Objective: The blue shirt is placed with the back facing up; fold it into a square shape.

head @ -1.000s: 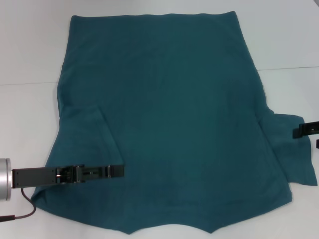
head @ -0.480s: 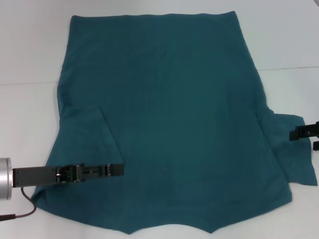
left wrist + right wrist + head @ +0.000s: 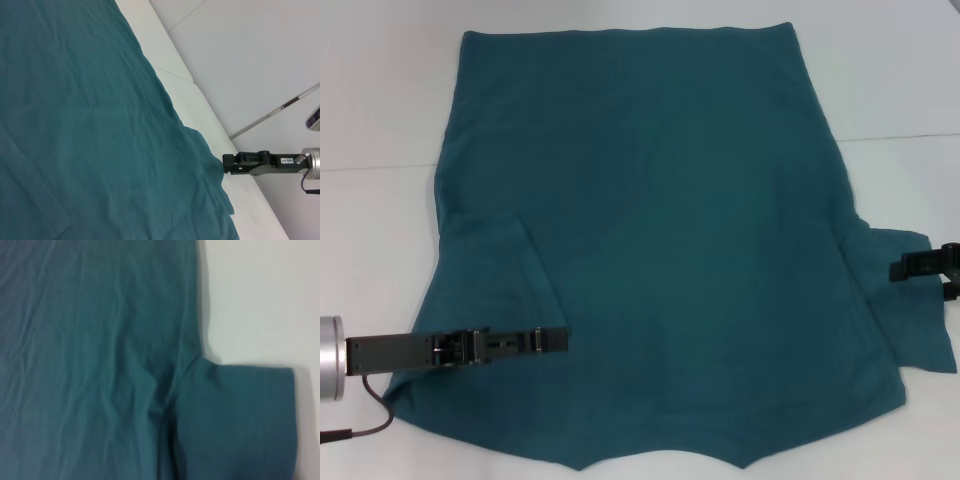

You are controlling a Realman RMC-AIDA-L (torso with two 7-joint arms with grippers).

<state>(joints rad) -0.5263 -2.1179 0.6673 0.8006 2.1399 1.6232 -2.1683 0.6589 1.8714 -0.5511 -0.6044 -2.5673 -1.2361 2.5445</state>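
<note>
The blue shirt lies spread flat on the white table, plain side up, with its hem at the far edge. Its left sleeve is folded inward onto the body. My left gripper reaches in from the near left, with its tip over the body just past that folded sleeve. At the right edge, my right gripper hangs over the spread right sleeve. The left wrist view shows this right gripper right at the sleeve's edge. The right wrist view shows the sleeve deeply creased where it joins the body.
Bare white tabletop borders the shirt on both sides. A seam line crosses the table from left to right. The left arm's cable trails near the front left corner.
My right gripper has moved inward to the left and slightly down, further over the right sleeve. The left gripper and the shirt have stayed where they were.
</note>
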